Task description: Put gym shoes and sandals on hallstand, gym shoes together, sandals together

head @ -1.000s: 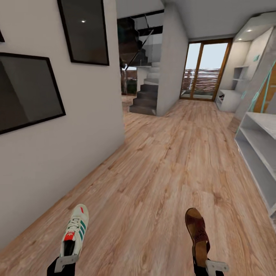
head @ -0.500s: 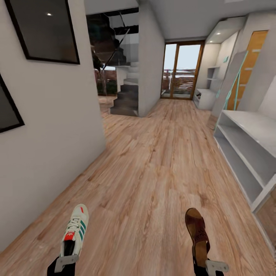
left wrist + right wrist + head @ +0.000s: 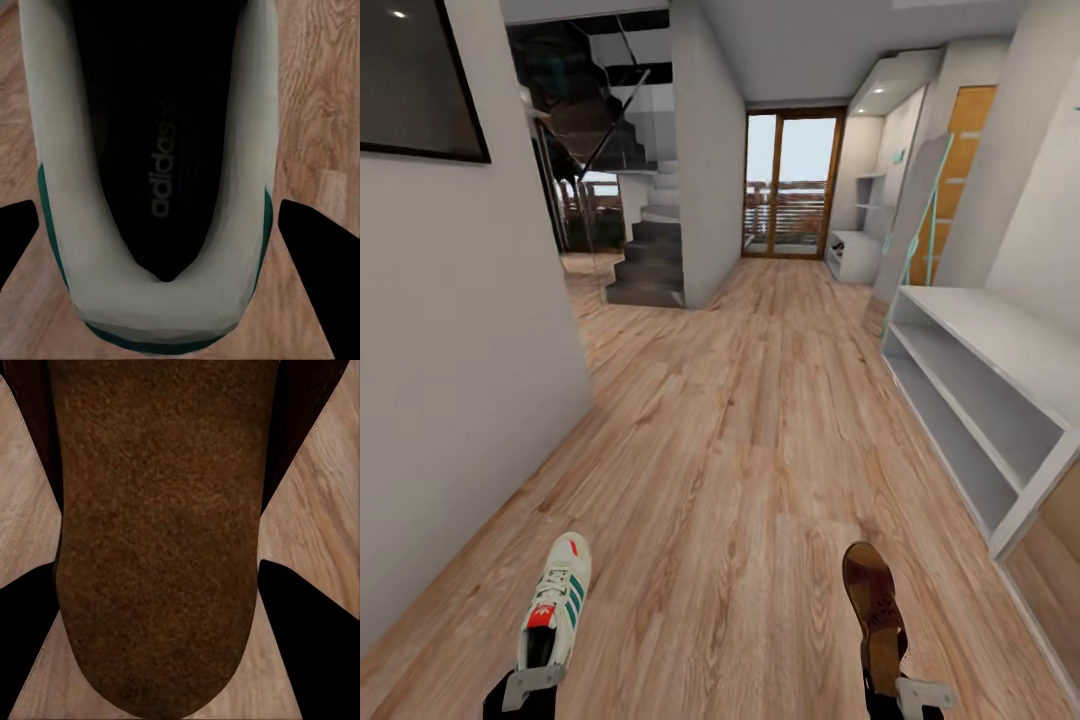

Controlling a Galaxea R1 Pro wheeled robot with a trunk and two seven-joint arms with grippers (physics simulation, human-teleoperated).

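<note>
From the head camera, the left gripper holds a gym shoe by the heel above the corridor floor, while the right gripper holds a sandal likewise; the white bench at the right has bare shelves. The left wrist camera shows dark fingers flanking the gym shoe's heel. The right wrist camera shows fingers clamping the sandal's footbed.
</note>
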